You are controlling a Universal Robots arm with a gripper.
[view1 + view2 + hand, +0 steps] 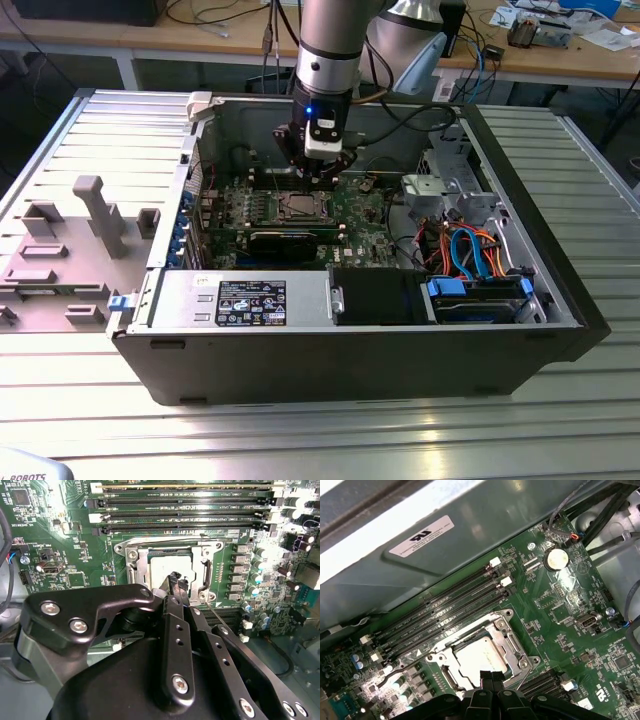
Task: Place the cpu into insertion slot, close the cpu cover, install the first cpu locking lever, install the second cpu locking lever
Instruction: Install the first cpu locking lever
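The cpu [165, 566] lies flat in the insertion slot [131, 555] on the green board, its silvery top showing. In the first wrist view the cpu [476, 654] sits in the same socket [506, 614]. The cpu cover [206, 574] lies down around the chip as a silver frame. My gripper [176, 581] is shut, with its black tips above the chip's near edge beside the frame. A thin wire lever [216, 613] runs out from the socket's corner beside the fingers. In the exterior view the gripper [318, 172] hangs just above the socket [300, 207].
Long memory slots [185, 502] run just beyond the socket. A black card [290, 243] lies on its other side. The open case's walls [215, 130] surround the board, with a drive cage and coloured cables [470, 250] at the exterior view's right. A second thin lever [402, 670] lies beside the socket.
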